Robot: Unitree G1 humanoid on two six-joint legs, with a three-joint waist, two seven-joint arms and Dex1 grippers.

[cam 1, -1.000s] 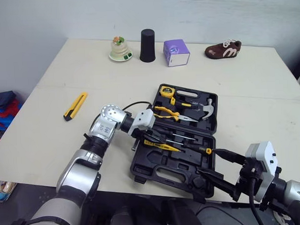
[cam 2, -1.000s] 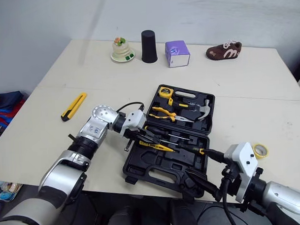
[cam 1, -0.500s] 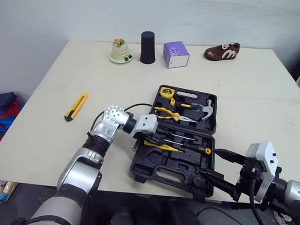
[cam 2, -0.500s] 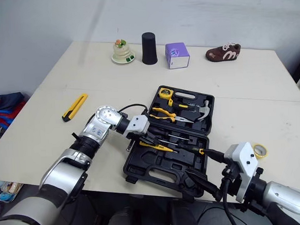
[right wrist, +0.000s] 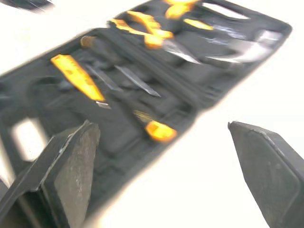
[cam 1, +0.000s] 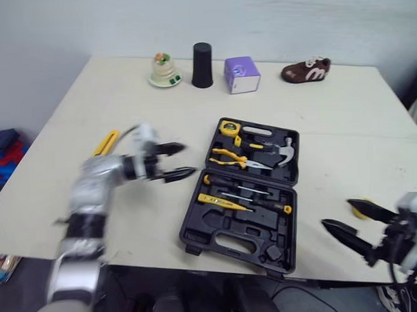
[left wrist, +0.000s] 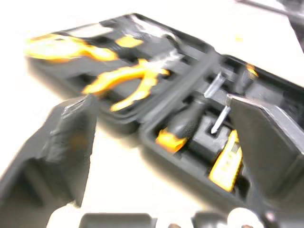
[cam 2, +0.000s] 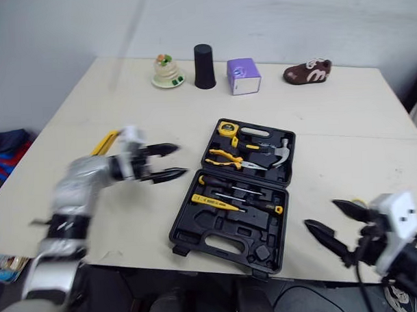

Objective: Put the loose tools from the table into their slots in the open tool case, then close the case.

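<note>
Eye views: one open black plastic tool case (cam 1: 197, 232) lies on the beige surface (cam 1: 330, 117). One loose yellow utility knife (cam 1: 106, 141) lies left of it. Two end effectors, both released and empty: left end effector (cam 1: 188, 160) beside the case, right end effector (cam 1: 337, 214) off its front right corner. The left wrist view adds one pair of yellow-handled pliers (left wrist: 128, 80) seated in the case.

Black tool case (cam 1: 197, 228) lies open, yellow utility knife (cam 1: 104, 141) well left.

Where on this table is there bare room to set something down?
Bare table lies between the tool case and the back row from figurine to shoe. Crowded left of the case: left end effector and utility knife.
</note>
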